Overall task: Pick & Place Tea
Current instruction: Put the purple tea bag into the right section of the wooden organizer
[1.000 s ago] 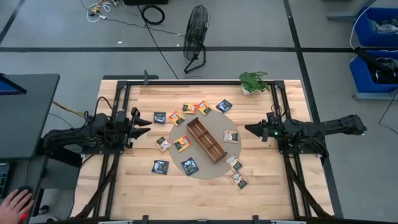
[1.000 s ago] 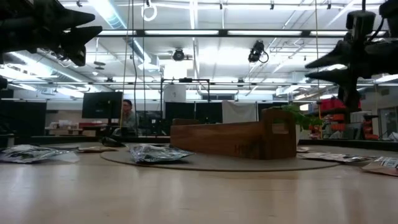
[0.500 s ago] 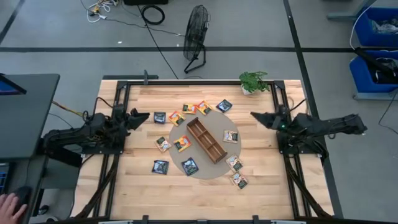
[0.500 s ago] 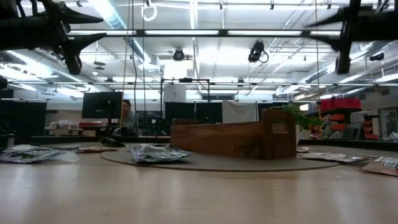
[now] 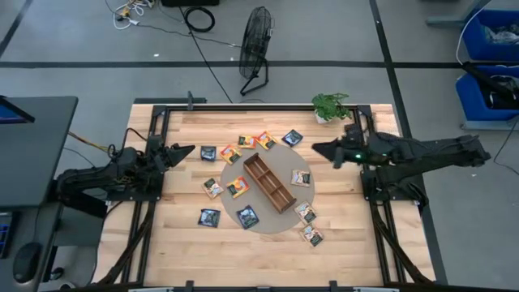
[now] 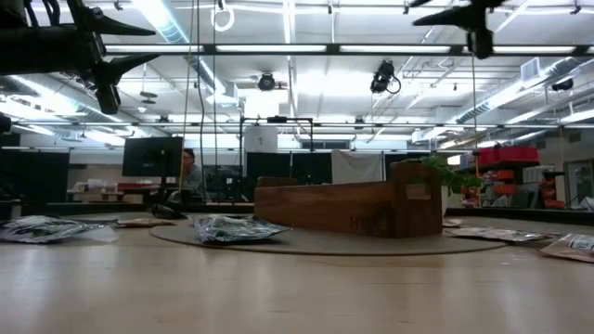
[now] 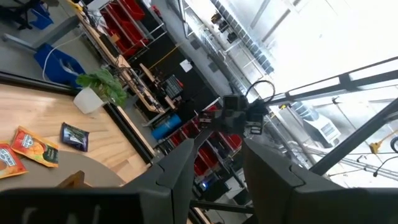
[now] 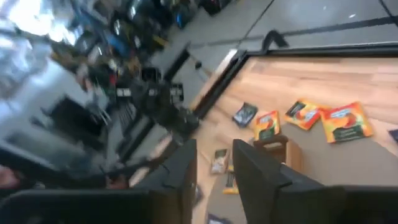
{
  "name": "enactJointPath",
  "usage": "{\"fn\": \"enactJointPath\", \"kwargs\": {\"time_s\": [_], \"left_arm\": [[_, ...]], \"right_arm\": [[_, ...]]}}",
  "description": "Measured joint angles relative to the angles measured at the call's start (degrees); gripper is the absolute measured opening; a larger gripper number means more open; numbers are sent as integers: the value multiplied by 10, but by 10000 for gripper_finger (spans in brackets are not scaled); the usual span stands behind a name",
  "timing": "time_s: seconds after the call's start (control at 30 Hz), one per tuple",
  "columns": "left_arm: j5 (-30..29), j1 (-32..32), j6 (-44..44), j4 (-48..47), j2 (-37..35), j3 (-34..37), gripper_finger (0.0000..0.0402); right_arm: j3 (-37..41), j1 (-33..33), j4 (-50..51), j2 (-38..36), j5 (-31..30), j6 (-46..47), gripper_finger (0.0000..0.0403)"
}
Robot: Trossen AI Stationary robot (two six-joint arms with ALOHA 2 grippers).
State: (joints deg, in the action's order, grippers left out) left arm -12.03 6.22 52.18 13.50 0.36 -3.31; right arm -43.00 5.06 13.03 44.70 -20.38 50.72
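Small square tea sachets lie flat on the wooden table and on the round mat [image 5: 280, 219]: a dark one [image 5: 208, 152], an orange one [image 5: 264, 139], a pale one [image 5: 301, 177], and several more around them. The long wooden tray [image 5: 269, 182] sits on the middle of the mat. My left gripper [image 5: 188, 150] hovers open at the table's left side, pointing toward the tea, with nothing between its fingers [image 7: 180, 165]. My right gripper [image 5: 316, 148] hangs high over the table's right side, open and bare [image 8: 214, 149].
A small potted plant [image 5: 328, 107] stands at the table's far right corner. Black frame rails [image 5: 158, 122] run along the table's left and right sides. Bare wood lies along the near edge [image 5: 259, 264]. A person sits far off in the room [image 6: 190, 167].
My right gripper has risen well above the table and reached a little toward the far edge and the centre. My left gripper has stayed in place and rolled about its own pointing line. The tea and the tray have not moved.
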Motion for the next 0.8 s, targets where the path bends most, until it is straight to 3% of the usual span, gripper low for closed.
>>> {"fn": "enactJointPath", "kwargs": {"time_s": [0.17,0.4,0.57,0.8], "left_arm": [[0,0,10,0,0,0,140],[0,0,14,0,0,0,140],[0,0,15,0,0,0,140],[-1,0,17,0,0,0,140]], "right_arm": [[-83,-43,118,107,10,24,188],[-100,-161,215,187,115,118,264],[-100,-221,216,231,126,108,281],[-100,-285,211,302,164,57,272]]}}
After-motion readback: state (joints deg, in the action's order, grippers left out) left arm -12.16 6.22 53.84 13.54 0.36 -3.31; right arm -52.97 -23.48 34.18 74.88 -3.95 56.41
